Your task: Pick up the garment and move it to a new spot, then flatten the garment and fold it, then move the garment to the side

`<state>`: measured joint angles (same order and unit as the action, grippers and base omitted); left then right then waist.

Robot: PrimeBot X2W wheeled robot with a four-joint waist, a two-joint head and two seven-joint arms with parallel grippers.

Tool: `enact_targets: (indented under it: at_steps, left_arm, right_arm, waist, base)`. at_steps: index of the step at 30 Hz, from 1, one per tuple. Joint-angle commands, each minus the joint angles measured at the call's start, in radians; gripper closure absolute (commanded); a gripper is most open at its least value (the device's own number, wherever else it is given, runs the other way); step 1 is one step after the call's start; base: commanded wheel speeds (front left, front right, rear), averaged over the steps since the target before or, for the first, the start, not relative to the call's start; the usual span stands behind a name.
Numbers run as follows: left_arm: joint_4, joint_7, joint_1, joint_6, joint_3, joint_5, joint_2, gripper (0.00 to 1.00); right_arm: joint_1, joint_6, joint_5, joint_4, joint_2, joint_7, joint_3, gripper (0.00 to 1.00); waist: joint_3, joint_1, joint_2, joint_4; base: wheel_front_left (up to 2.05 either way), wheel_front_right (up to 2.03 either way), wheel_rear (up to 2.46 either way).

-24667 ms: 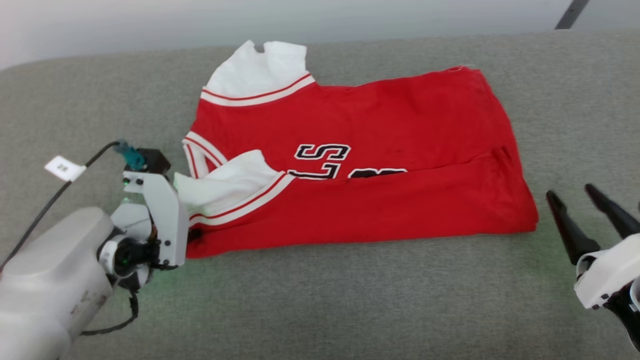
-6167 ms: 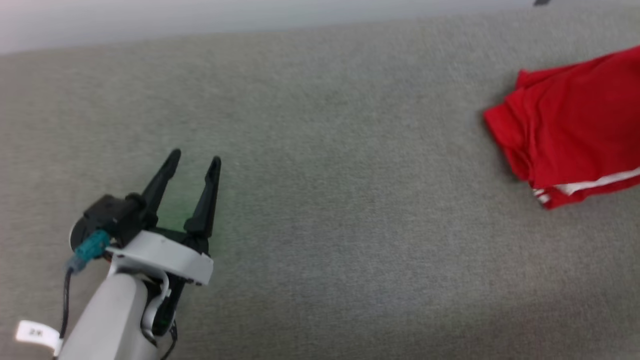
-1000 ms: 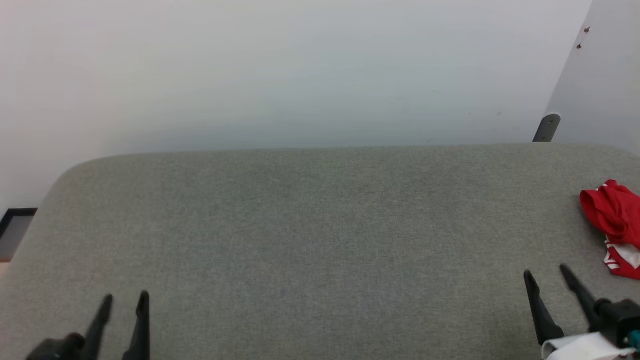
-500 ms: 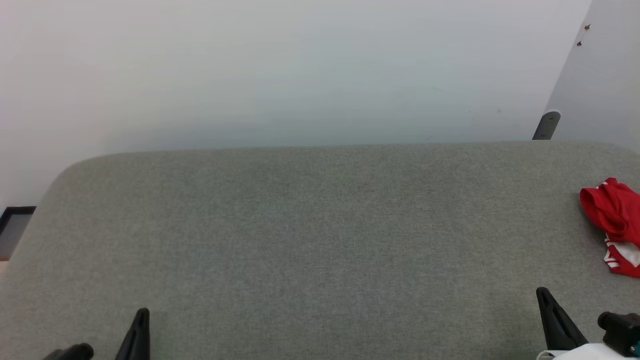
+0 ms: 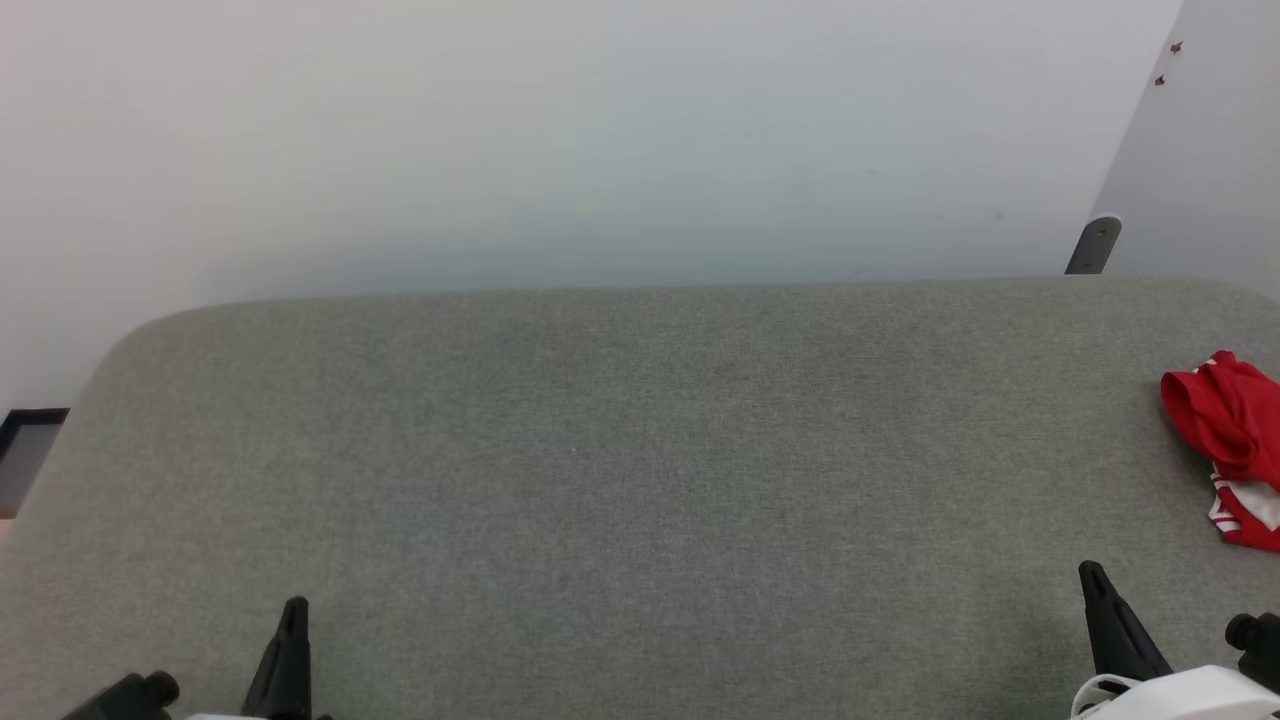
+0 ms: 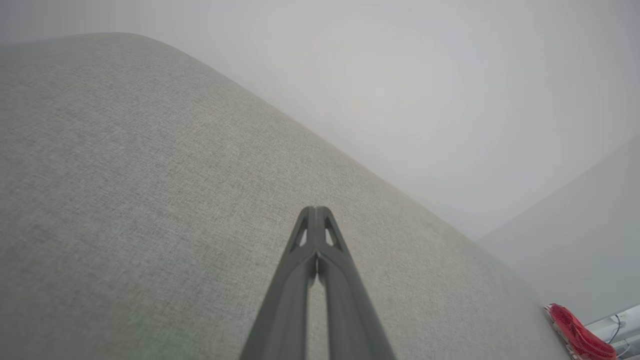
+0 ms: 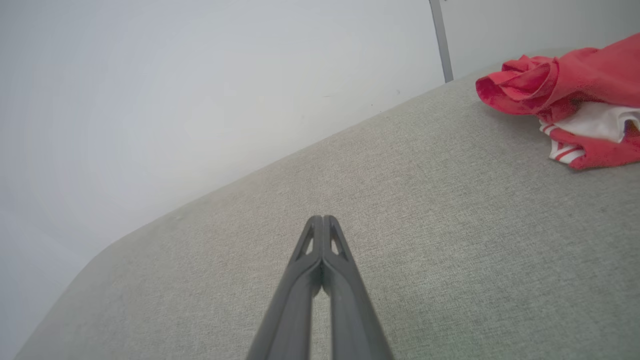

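**Garment set aside at the right edge, 2 grippers empty**

The garment [image 5: 1222, 440] lay bunched at the far right of the grey bench [image 5: 620, 450], partly cut off by the head view's edge. From the right wrist it read as a rumpled red bundle with white sleeve cloth and striped trim showing at its near side, not a crisp flat fold. The left gripper [image 5: 293, 612] and the right gripper [image 5: 1092, 575] sat low at the bench's near edge, each with jaws pressed together on nothing and well apart from the garment. Judged from this, moving, folding and setting aside looked done, with at most tidying of the loose bundle left. A pale wall [image 5: 600, 150] ran behind the bench and a dark post [image 5: 1095, 245] stood at its far right corner. Nothing lay between the grippers and the garment.
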<state>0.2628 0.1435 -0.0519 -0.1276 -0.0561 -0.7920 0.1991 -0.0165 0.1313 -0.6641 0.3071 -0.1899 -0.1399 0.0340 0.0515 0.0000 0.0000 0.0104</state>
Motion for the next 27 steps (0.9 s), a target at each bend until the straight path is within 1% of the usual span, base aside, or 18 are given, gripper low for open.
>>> enact_targets:
  at_steps: [1,27]
  left_arm:
    - [-0.016,-0.008,0.029,-0.001,-0.009,-0.035,0.004,1.00]
    - [-0.018,-0.095,0.079,-0.002,-0.027,-0.308,-0.049,1.00]
  right_arm:
    - [-0.034,0.000,-0.040,-0.019,0.000,0.008,-0.014,1.00]
    - [-0.057,0.000,-0.356,-0.036,0.049,0.094,-0.062,1.00]
  waist:
    - [-0.001,0.0000,0.0000,0.000]
    - [-0.015,0.0000,0.0000,-0.003]
  base:
    - [0.00,0.00,0.00]
    - [0.00,0.00,0.00]
